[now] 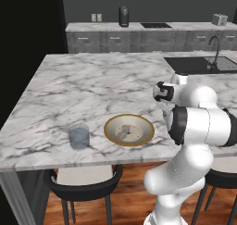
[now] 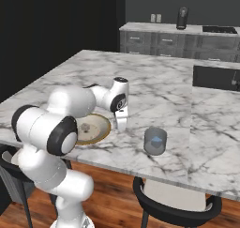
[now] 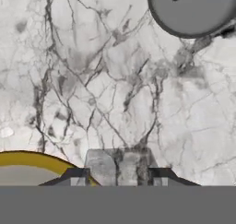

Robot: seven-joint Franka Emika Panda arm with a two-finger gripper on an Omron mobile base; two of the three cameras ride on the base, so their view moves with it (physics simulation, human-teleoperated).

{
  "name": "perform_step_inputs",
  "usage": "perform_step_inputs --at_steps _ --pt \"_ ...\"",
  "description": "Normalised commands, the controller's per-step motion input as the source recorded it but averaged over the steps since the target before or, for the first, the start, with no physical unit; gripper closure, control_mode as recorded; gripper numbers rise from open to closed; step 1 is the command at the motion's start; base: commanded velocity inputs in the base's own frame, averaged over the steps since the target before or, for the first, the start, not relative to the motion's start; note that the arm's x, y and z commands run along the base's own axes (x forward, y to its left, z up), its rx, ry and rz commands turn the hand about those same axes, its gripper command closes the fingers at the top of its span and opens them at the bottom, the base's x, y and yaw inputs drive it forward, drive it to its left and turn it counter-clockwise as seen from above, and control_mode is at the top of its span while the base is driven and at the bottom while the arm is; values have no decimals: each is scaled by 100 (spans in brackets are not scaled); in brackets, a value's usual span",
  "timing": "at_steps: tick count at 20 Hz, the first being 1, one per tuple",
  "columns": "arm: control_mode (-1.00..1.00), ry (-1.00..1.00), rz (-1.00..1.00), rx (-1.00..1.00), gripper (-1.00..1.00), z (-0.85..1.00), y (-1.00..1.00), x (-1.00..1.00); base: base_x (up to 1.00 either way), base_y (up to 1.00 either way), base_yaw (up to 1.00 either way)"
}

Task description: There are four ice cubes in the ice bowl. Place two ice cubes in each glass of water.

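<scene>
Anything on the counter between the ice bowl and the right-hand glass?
No: bare marble between the ice bowl and that glass, seen in the hand view.

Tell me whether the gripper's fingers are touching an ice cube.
Touching: in the hand view an ice cube sits clamped between the fingers of the gripper.

A white-and-grey marble island (image 1: 92, 94) with a dark inset sink (image 1: 203, 64) fronts dark grey cabinets (image 1: 139, 41) and wall — black chairs (image 1: 85, 182) stand below on warm wooden flooring (image 1: 129, 201).
</scene>
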Motion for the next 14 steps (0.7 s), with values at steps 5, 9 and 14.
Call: perform_step_inputs --at_steps 5,9,14 --pt "-100 1 -12 -27 100 59 -78 -11 0 0 0" --pt "-100 10 -10 -21 100 53 -80 0 0 0 0" --pt "-100 4 -2 -4 100 11 -87 0 0 0 0"
